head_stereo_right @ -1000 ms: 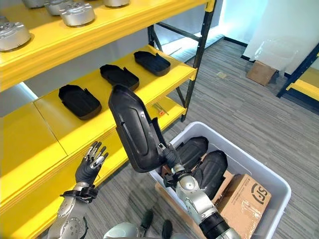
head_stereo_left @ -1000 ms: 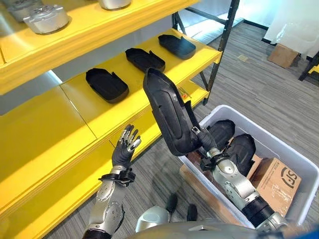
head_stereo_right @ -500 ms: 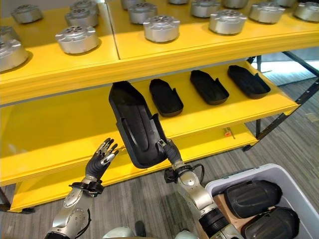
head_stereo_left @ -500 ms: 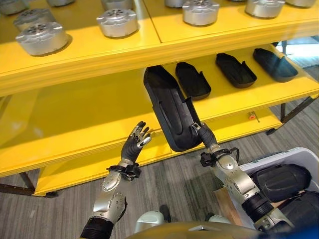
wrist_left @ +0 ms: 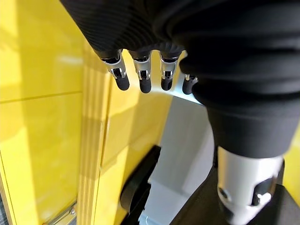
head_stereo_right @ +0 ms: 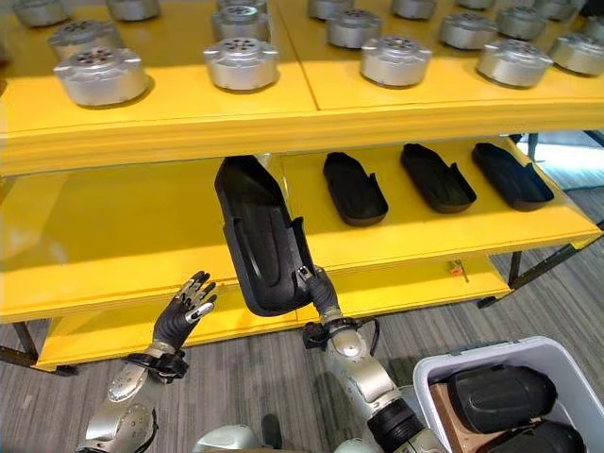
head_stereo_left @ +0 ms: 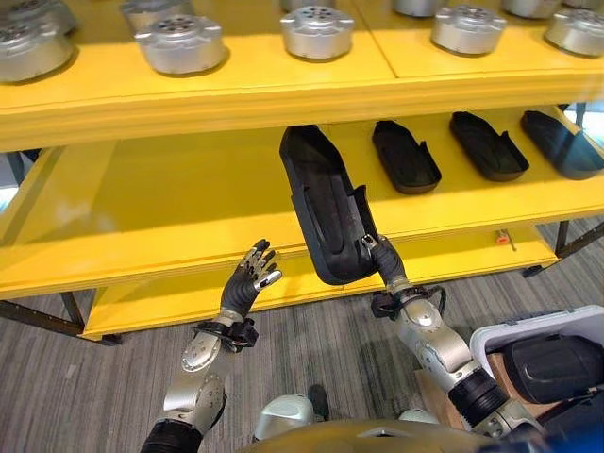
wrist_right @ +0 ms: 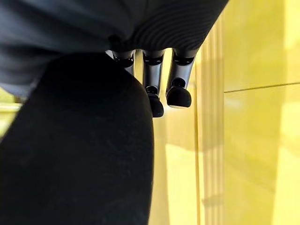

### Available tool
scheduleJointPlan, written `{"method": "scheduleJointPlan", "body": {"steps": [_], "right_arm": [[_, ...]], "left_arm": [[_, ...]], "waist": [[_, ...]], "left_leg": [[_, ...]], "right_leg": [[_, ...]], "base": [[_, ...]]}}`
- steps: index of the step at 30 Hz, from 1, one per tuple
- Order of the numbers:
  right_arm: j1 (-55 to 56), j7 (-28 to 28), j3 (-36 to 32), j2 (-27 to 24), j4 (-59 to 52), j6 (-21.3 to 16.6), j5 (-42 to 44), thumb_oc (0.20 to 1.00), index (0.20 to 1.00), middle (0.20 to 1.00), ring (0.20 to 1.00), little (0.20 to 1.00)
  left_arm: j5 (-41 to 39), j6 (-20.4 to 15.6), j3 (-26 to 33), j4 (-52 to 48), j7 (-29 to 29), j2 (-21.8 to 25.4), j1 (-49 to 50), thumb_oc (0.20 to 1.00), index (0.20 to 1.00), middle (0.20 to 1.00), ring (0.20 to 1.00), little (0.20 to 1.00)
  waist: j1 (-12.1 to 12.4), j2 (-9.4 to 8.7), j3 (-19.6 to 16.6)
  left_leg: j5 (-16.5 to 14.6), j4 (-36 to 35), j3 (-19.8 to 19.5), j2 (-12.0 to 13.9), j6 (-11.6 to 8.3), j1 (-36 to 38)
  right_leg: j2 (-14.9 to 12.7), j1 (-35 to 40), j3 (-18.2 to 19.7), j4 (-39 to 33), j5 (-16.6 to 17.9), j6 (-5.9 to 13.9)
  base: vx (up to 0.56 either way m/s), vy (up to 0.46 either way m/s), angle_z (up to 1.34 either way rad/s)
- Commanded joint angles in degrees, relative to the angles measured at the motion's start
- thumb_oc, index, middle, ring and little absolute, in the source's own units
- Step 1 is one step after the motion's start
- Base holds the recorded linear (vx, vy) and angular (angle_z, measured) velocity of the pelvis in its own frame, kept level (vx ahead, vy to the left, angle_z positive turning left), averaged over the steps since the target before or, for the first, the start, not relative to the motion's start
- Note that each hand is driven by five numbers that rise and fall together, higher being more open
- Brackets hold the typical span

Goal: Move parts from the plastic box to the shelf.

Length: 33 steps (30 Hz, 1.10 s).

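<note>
Here, going from the left, the left hand (head_stereo_left: 247,286) is raised in front of the yellow shelf (head_stereo_left: 142,203) with its fingers spread and nothing in it, palm turned toward the carried piece, probably ready to steady the long part as it goes in. Just to its right, the right hand (head_stereo_left: 382,262) pinches the lower end of a black shell (head_stereo_left: 326,208), holding it upright and tilted so its upper end already reaches over the edge of the middle level; gripping it by the bottom leaves the top free to slide onto the board. It seems aimed at the bare stretch beside the row (head_stereo_right: 434,177) of three like shells lying flat further right on that level, which would keep the row going. Above, silver discs (head_stereo_right: 243,62) stand on the top level, so the shell must pass under that board's edge. At the lower right the box (head_stereo_right: 491,363) sits on the floor, more black shells (head_stereo_right: 498,396) inside, well apart from the shelf.
</note>
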Motion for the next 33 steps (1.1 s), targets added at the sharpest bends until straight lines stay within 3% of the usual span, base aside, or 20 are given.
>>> {"method": "scheduleJointPlan", "body": {"steps": [1,2,4,8,10,18,23,27,29,31,32,33], "right_arm": [[-2.3,-2.5,-1.8,2.9,-1.2,-3.7,1.7,0.200,0.200,0.200,0.200,0.200],[-2.3,-3.6,-2.2,2.5,-1.1,-3.9,1.7,0.200,0.200,0.200,0.200,0.200],[-2.2,-3.6,-3.4,2.1,-0.5,-4.4,1.1,0.200,0.200,0.200,0.200,0.200],[-3.1,-3.0,-5.2,1.9,1.7,-4.8,0.2,0.200,0.200,0.200,0.200,0.200],[-3.2,-3.4,-6.5,1.3,2.4,-5.1,0.2,0.200,0.200,0.200,0.200,0.200],[-4.6,-2.1,-8.4,0.2,4.9,-4.2,-1.2,0.200,0.200,0.200,0.200,0.200],[-6.3,-3.3,-8.6,0.1,6.9,-3.8,-1.0,0.200,0.200,0.200,0.200,0.200],[-7.4,-4.1,-9.4,-0.1,8.7,-3.9,-1.2,0.200,0.200,0.200,0.200,0.200],[-7.8,-4.4,-10.2,-0.6,9.2,-4.0,-1.5,0.200,0.200,0.200,0.200,0.200],[-8.5,-5.1,-10.9,-1.1,9.5,-4.0,-1.9,0.200,0.200,0.200,0.200,0.200],[-9.2,-5.7,-11.2,-1.3,10.0,-3.6,-2.2,0.200,0.200,0.200,0.200,0.200],[-9.4,-5.9,-11.2,-1.3,10.1,-3.5,-2.2,0.200,0.200,0.200,0.200,0.200]], "left_arm": [[0.2,-3.3,-0.6,-5.8,-0.6,1.0,-2.4,1.000,1.000,1.000,1.000,1.000],[0.3,-2.9,-1.1,-5.7,-1.2,1.0,-2.9,1.000,1.000,1.000,1.000,1.000],[1.1,-2.6,-1.9,-6.3,-1.5,1.0,-3.0,1.000,1.000,1.000,1.000,1.000],[2.1,-2.8,-3.6,-5.8,-1.2,0.8,-2.6,1.000,1.000,1.000,1.000,1.000],[2.9,-2.4,-4.5,-5.1,-2.2,0.4,-2.6,1.000,1.000,1.000,1.000,1.000],[1.0,-3.0,-4.1,-5.7,-1.9,-0.9,-1.4,1.000,1.000,1.000,1.000,1.000],[1.1,-2.2,-4.0,-6.2,-1.7,-0.8,-2.0,1.000,1.000,1.000,1.000,1.000],[1.3,-1.4,-4.3,-6.2,-2.7,-0.6,-2.7,1.000,1.000,1.000,1.000,1.000],[1.4,-1.5,-5.0,-5.9,-3.4,-0.8,-3.3,1.000,1.000,1.000,1.000,1.000],[1.1,-1.3,-5.8,-5.3,-3.8,-1.0,-4.4,1.000,1.000,1.000,1.000,1.000],[1.0,-0.7,-6.2,-4.9,-4.7,-1.5,-5.0,1.000,1.000,1.000,1.000,1.000],[1.1,-0.8,-6.3,-4.8,-4.9,-1.6,-5.1,1.000,1.000,1.000,1.000,1.000]], "waist": [[-0.1,0.56,0.0],[-1.2,0.22,0.1],[-2.2,-0.33,0.4],[-3.9,-1.13,1.3],[-4.8,-1.21,1.2],[-3.7,-0.79,-1.1],[-3.3,-0.31,-1.2],[-3.5,0.21,-1.3],[-4.0,0.28,-0.9],[-4.4,0.51,-0.4],[-4.9,0.84,0.0],[-5.0,0.93,0.1]], "left_leg": [[0.5,-3.1,-2.3,2.5,-3.87,1.6],[0.4,-3.1,-3.7,2.0,-3.63,1.8],[1.3,-3.1,-4.9,1.7,-3.54,1.3],[0.8,-3.1,-7.9,1.1,-3.63,2.3],[1.1,-3.1,-11.2,0.7,-3.71,2.6],[1.4,-3.1,-10.0,1.4,-4.82,3.2],[1.2,-1.4,-8.9,1.6,-5.28,2.7],[-0.8,2.9,-5.8,1.5,-5.54,1.7],[-3.1,8.4,-3.2,1.5,-5.69,0.4],[-1.1,15.8,-2.0,3.4,-7.16,-2.7],[2.6,18.3,-1.4,6.8,-9.10,-4.6],[3.2,18.2,-1.2,7.6,-9.41,-4.7]], "right_leg": [[4.2,1.1,4.5,-2.8,4.8,2.82],[8.1,0.1,7.6,-4.5,2.8,2.15],[11.5,-1.5,9.9,-9.0,3.1,0.95],[13.2,-6.1,15.5,-13.8,8.4,2.12],[14.9,-6.0,19.5,-14.9,7.9,1.10],[15.3,0.9,16.5,-17.4,3.6,-1.93],[15.2,2.5,15.0,-16.8,1.9,-2.73],[14.3,3.2,12.8,-16.3,0.9,-3.33],[13.4,3.4,11.4,-15.2,0.0,-3.96],[12.5,3.2,10.6,-14.0,-0.9,-5.00],[12.2,3.3,10.6,-13.3,-1.4,-5.61],[12.1,3.3,10.6,-13.2,-1.6,-5.70]], "base": [[0.04,-0.033,0.17],[0.00,-0.074,0.47],[0.03,-0.094,0.95],[0.15,-0.120,0.59],[0.20,-0.154,0.48],[0.13,-0.130,0.29],[0.08,-0.104,0.00],[0.03,-0.098,0.18],[-0.03,-0.071,0.28],[-0.07,-0.037,0.46],[-0.05,0.009,0.39],[0.00,0.139,0.04]]}}
